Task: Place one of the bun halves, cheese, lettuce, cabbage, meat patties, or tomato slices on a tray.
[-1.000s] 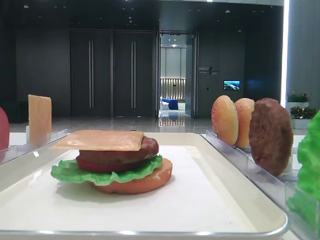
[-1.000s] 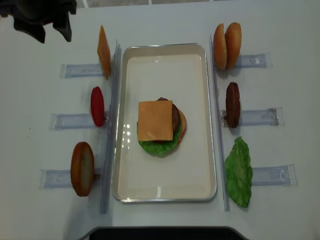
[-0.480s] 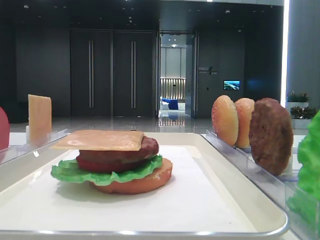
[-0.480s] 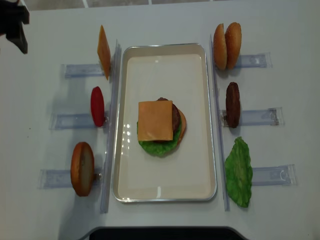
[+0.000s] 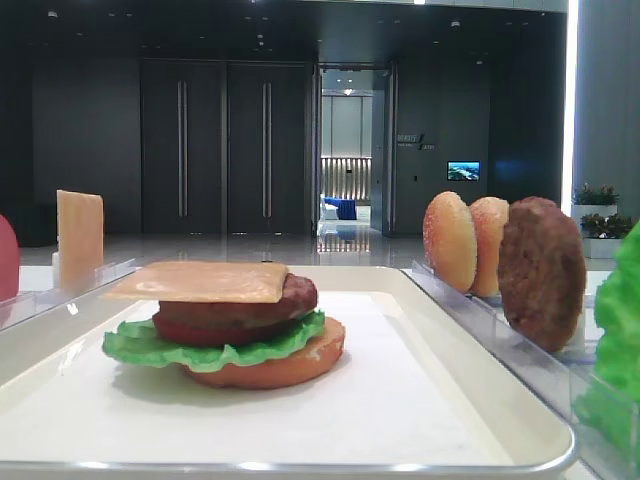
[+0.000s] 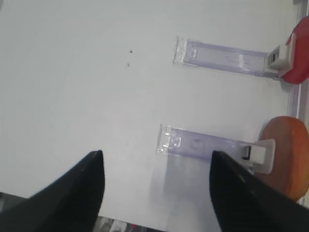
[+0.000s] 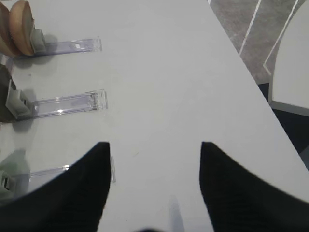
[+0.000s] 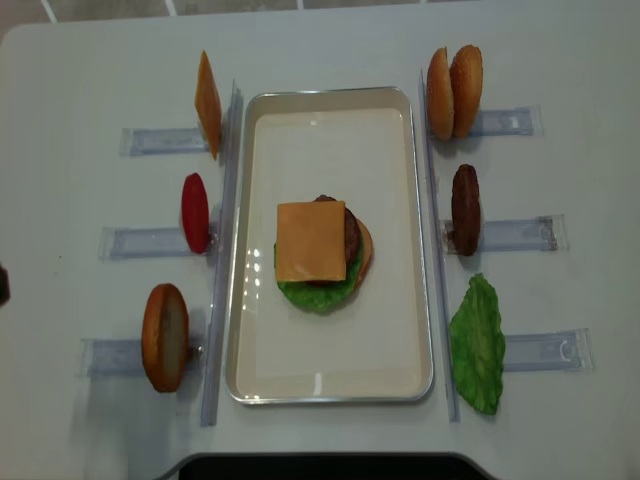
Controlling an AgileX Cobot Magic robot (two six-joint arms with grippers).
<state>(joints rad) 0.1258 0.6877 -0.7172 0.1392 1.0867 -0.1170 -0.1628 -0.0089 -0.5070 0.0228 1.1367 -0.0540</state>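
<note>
On the cream tray point(image 8: 328, 385) sits a stack: bun half point(image 5: 275, 367), lettuce point(image 5: 190, 347), meat patty point(image 5: 245, 303), and a square cheese slice point(image 8: 311, 241) on top. Left of the tray stand a cheese slice point(image 8: 207, 103), a tomato slice point(image 8: 195, 212) and a bun half point(image 8: 165, 336). On the right are two bun halves point(image 8: 454, 90), a meat patty point(image 8: 465, 208) and lettuce point(image 8: 477, 343). No cabbage is in view. My left gripper point(image 6: 157, 153) is open over bare table beside a rack end. My right gripper point(image 7: 154, 144) is open over bare table, holding nothing.
Clear plastic racks point(image 8: 150, 240) hold the upright pieces on both sides of the tray, and long clear strips point(image 8: 222, 250) run along its edges. The table's right edge point(image 7: 260, 96) lies near my right gripper. A dark sliver of the left arm point(image 8: 2, 283) shows at the overhead view's left border.
The left arm has gone from the top left corner of the overhead view down the left side and almost out of it. The food has not moved.
</note>
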